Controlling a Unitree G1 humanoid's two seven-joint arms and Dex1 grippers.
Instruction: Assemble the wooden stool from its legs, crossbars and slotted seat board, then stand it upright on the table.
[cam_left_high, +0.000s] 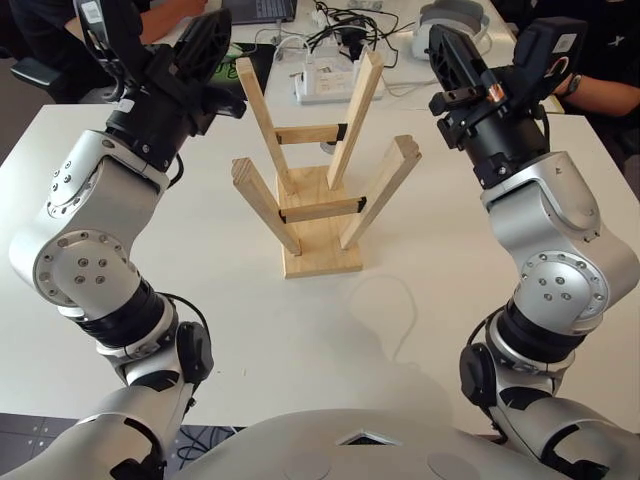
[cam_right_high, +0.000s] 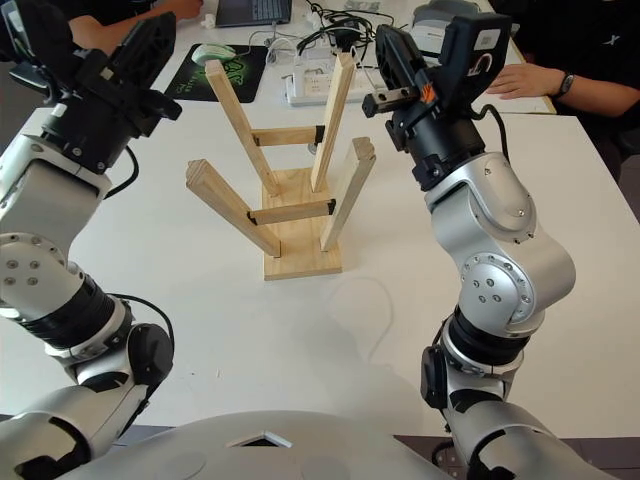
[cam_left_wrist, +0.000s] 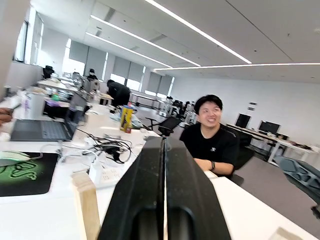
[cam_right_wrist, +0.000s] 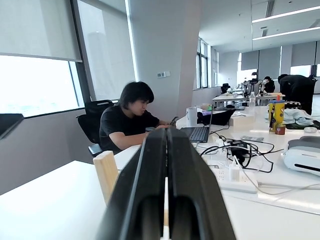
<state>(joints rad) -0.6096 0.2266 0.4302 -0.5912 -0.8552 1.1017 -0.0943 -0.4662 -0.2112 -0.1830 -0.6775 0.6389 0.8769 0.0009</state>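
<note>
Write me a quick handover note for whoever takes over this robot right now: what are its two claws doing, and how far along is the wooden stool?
Left gripper: shut, empty, held up on the stool's left.
Right gripper: shut, empty, held up on its right.
Pale wooden stool: upside down mid-table, flat seat board resting on the white table, four legs pointing up, crossbars fitted between them.
Done: assembly looks complete.
Left: turn it over and stand it on its legs.

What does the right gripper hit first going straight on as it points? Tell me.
Probably not the stool: the right gripper points just past the nearest leg tip, which is off to one side. Beyond, its line runs toward the laptop and cables farther back; depth is unclear.
</note>
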